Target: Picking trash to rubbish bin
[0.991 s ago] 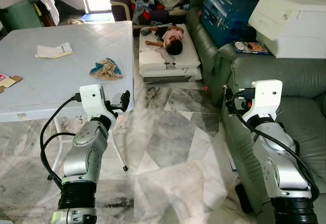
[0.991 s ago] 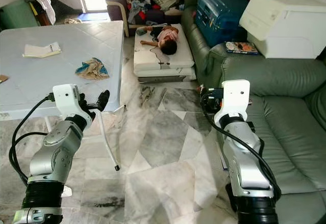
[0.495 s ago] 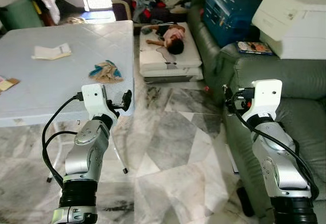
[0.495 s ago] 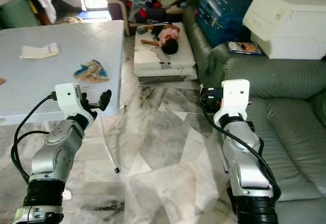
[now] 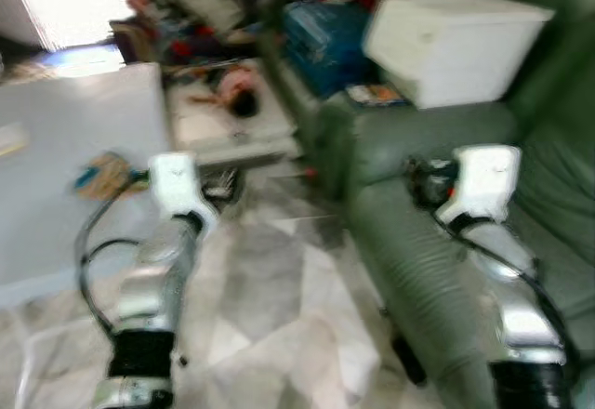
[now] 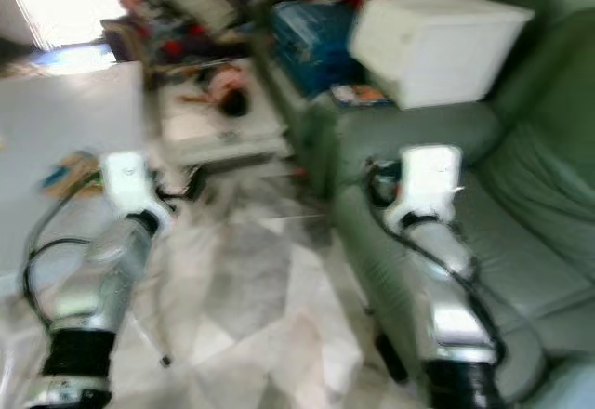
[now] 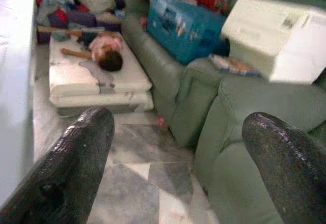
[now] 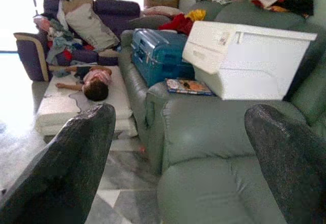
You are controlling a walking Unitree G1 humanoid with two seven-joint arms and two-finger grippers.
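Setting: lived-in home living room. Evidence: green leather sofa point(image 8: 214, 147); purple armchair point(image 8: 35, 40) heaped with clothes; a person lying on a floor mattress point(image 7: 91, 79); blue suitcase point(image 7: 186, 28) and white storage box point(image 8: 249, 58) stacked on the sofa; marble-tiled floor point(image 7: 147, 180); white table point(image 5: 56, 177) carrying a crumpled cloth point(image 5: 102, 175).

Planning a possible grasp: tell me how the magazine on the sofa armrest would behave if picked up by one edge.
The magazine looks thin and flat, so it would probably droop and its pages might fan open. Its cover seems glossy, so it may slip between the fingers. It lies on the green sofa armrest beside the white box, and looks light for its size.
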